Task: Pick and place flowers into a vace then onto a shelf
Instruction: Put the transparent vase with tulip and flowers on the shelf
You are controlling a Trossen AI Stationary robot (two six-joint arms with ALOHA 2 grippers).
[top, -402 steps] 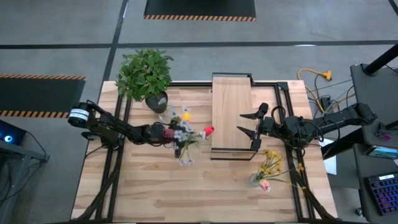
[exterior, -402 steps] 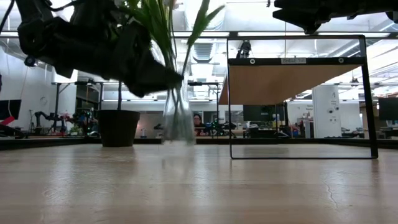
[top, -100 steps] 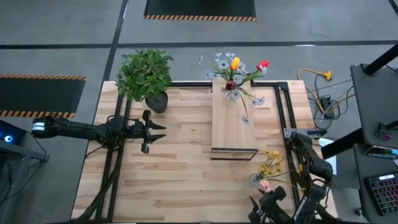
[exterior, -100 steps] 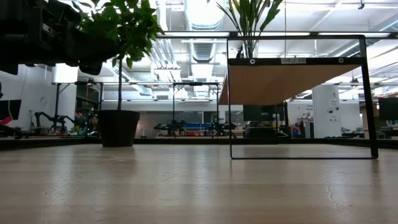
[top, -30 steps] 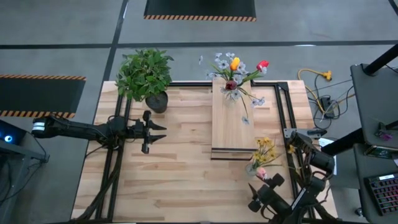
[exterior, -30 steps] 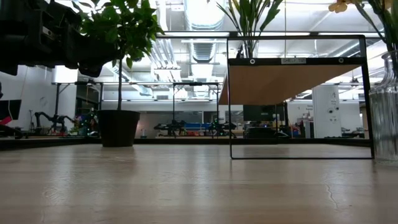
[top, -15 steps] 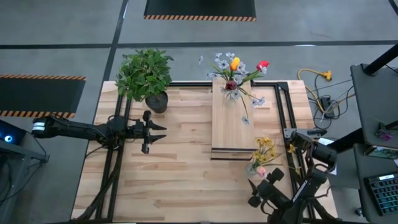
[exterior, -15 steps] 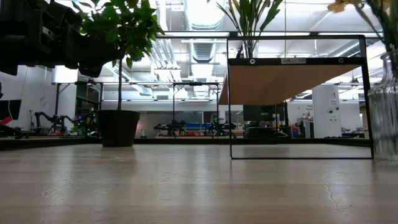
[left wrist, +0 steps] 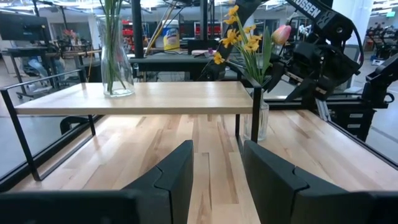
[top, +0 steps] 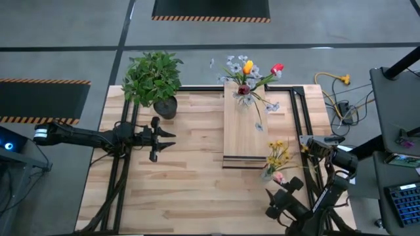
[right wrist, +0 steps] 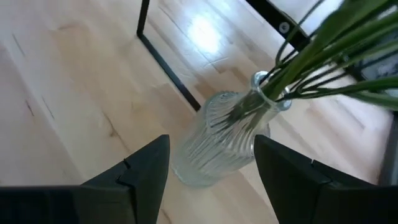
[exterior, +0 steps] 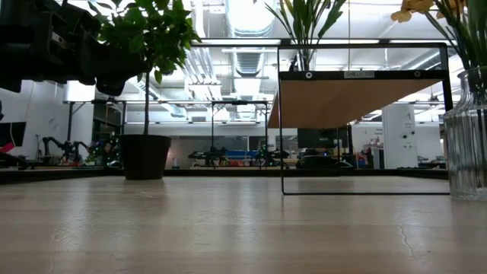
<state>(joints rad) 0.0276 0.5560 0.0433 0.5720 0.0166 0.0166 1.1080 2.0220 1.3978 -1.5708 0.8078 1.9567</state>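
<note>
Left gripper idle over left half of table, fingers spread, holding nothing. Potted plant at far left corner. Shelf mid-table, reaching far edge; vase with red, yellow, pale flowers stands on its far end. Second vase with yellow and pink flowers upright on table at shelf's near right corner. Right gripper near right corner, fingers spread toward second vase, not gripping.

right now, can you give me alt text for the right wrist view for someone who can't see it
A ribbed clear glass vase holding green flower stems stands on the pale wooden table, seen from above between the right gripper's two dark, open fingers. A thin black leg of the shelf frame stands just beyond the vase.
</note>
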